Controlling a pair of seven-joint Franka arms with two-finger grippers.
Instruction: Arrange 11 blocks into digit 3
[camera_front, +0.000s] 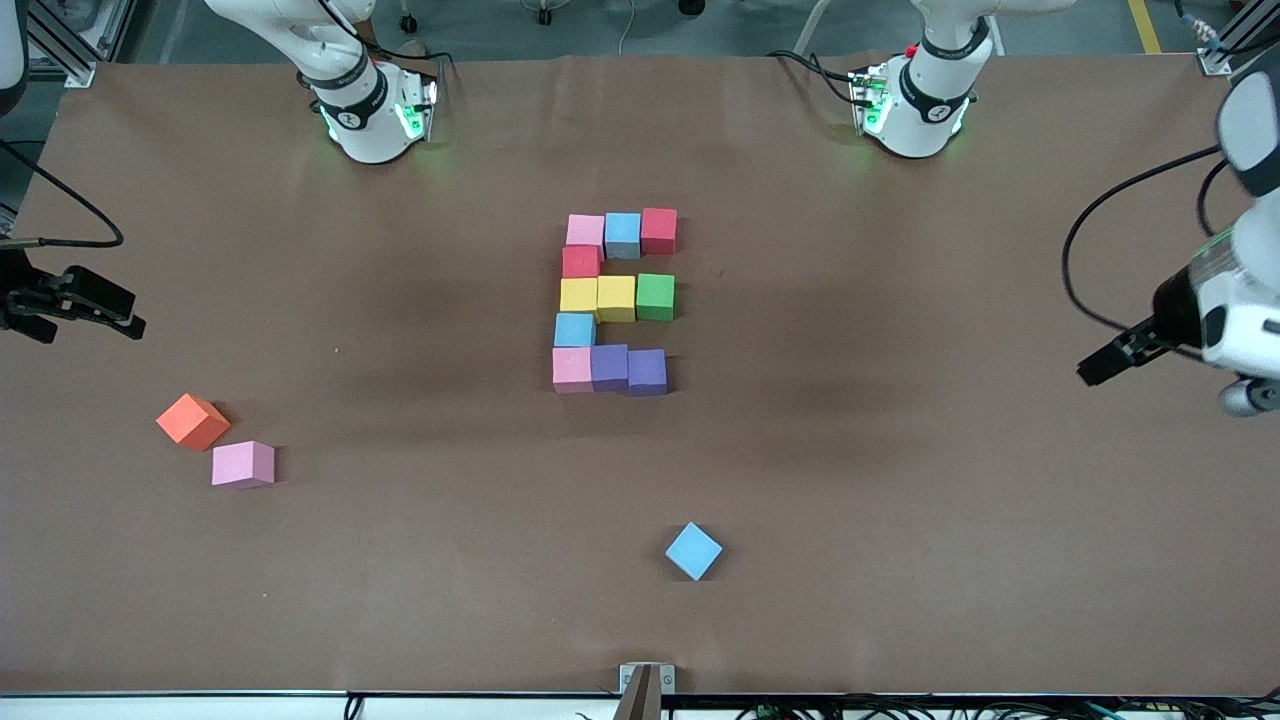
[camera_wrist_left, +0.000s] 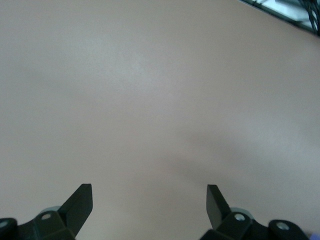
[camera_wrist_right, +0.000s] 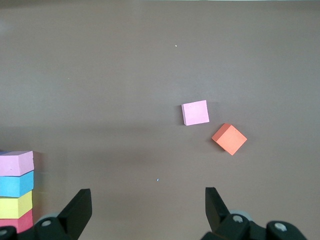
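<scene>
Front view: a brown paper-covered table (camera_front: 900, 520) is seen, with grey floor and cables along its upper edge. Mid-table the digit (camera_front: 615, 300) is laid out in touching cubes: pink, blue, red in the row nearest the bases; a red link; yellow, yellow, green; a blue link; pink, purple, purple. Three loose cubes are scattered nearer the camera: an orange cube (camera_front: 192, 421) just beside a pink cube (camera_front: 243, 464) toward the right arm's end, and a blue cube (camera_front: 693, 550) alone. The right gripper (camera_wrist_right: 147, 210) and left gripper (camera_wrist_left: 149, 205) are held spread and empty at their own ends of the table.
</scene>
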